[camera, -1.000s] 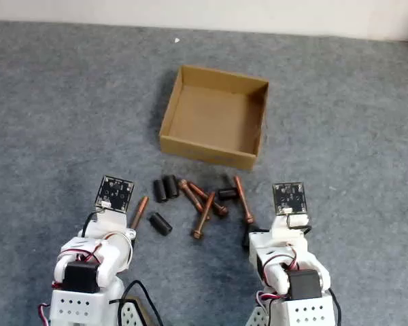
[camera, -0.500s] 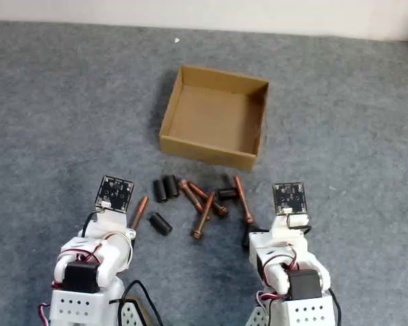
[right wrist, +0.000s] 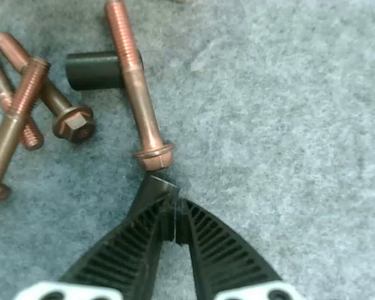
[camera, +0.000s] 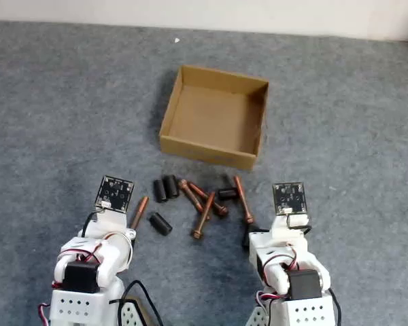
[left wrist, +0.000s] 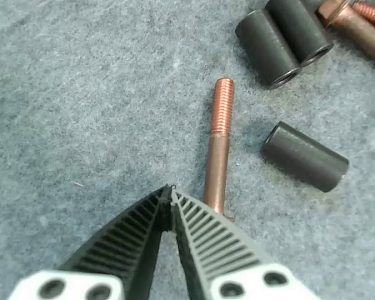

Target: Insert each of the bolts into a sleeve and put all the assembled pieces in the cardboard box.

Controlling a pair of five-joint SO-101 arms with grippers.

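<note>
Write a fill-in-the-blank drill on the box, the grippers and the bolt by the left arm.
1. The cardboard box is ___.
2. The left gripper and the right gripper are both ___.
3. The threaded end of the copper-coloured bolt beside the left gripper points ___ that gripper.
Missing words: empty; shut; away from.

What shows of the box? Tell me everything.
The box is plain brown cardboard, square, shallow and open-topped, with four upright walls and no flaps showing. Its floor is bare. It sits flat on the grey carpet, turned slightly askew, beyond the scattered bolts and sleeves. Only the carpet touches it.
</note>
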